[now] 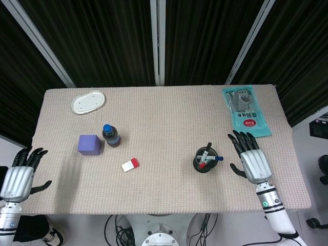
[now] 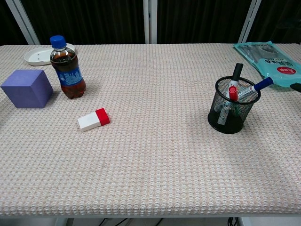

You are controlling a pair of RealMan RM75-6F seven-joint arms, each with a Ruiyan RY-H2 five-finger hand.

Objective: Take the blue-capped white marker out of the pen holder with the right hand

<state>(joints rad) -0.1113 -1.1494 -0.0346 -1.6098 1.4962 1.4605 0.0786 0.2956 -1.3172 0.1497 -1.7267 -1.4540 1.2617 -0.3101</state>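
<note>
A black mesh pen holder stands right of the table's middle. The blue-capped white marker leans out over its right rim, beside a red-capped marker and a black pen. My right hand is open with fingers spread, palm down, over the table just right of the holder and apart from it; only a fingertip shows at the chest view's right edge. My left hand is open beyond the table's left edge.
A cola bottle, a purple cube and a white oval dish sit on the left. A red-and-white eraser lies near the middle. A teal packet lies at the back right.
</note>
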